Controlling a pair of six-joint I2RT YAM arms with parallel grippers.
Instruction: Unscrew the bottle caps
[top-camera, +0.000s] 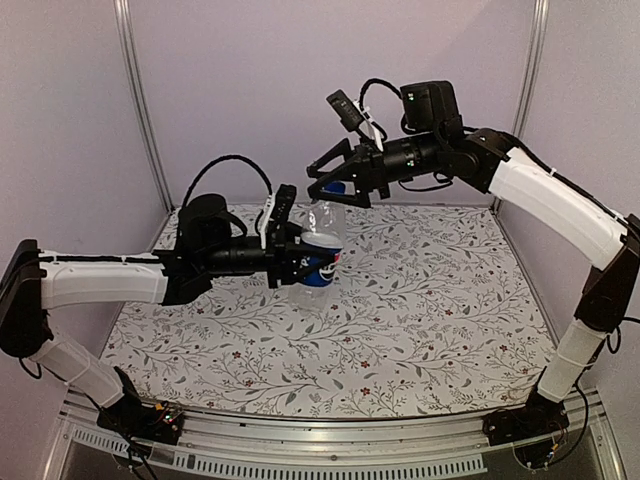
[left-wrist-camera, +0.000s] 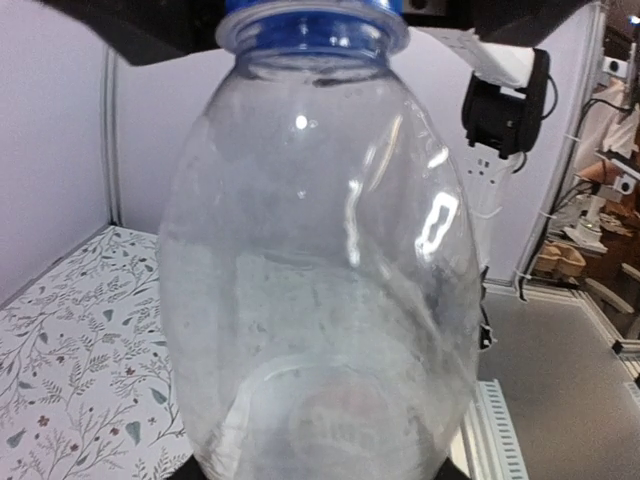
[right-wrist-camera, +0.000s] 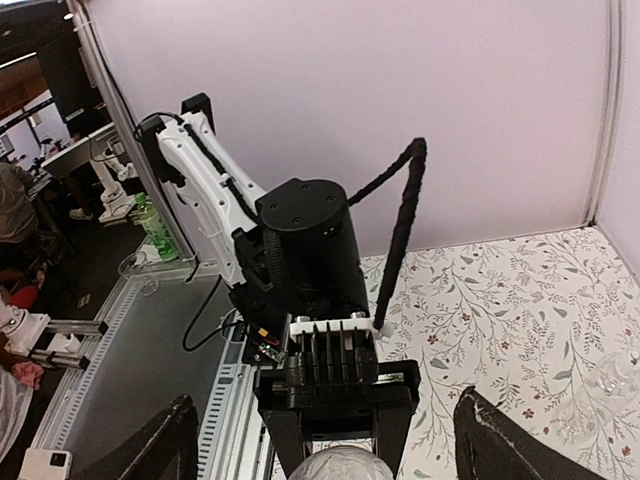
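Okay, the left arm (top-camera: 100, 280) reaches flat and low from the left edge toward the table (top-camera: 430, 330) centre, forearm level. The left gripper (top-camera: 303, 258) is clenched sideways on the Pepsi bottle (top-camera: 322, 262) at label height. The bottle is held upright well above the floral cloth, near the centre. Directly above it is the right gripper (top-camera: 328, 185), released, with its fingers spread to either side of the blue cap (top-camera: 337, 188); whether they touch it cannot be told. The right arm (top-camera: 550, 195) rises from the right base to a high elbow, then slopes left toward the bottle top. The left wrist view shows what the top view cannot: the clear bottle body fills the frame, and the blue cap (left-wrist-camera: 310, 25) sits on the neck at the top edge under dark gripper parts. A black block of the right arm hangs behind on the right. The right wrist view looks nearly level and shows both its fingers (right-wrist-camera: 160, 445) far apart at the bottom corners. Between them is a pale rounded bottle top at the bottom edge, too cropped to tell cap from neck. Behind it are the left gripper's black body and looped cable (right-wrist-camera: 400, 230); the bottom edge cuts off the bottle body. A faint clear shape at that view's right edge is too unclear to name. Lilac walls enclose the table, and a metal rail (top-camera: 300, 455) runs along the near edge.
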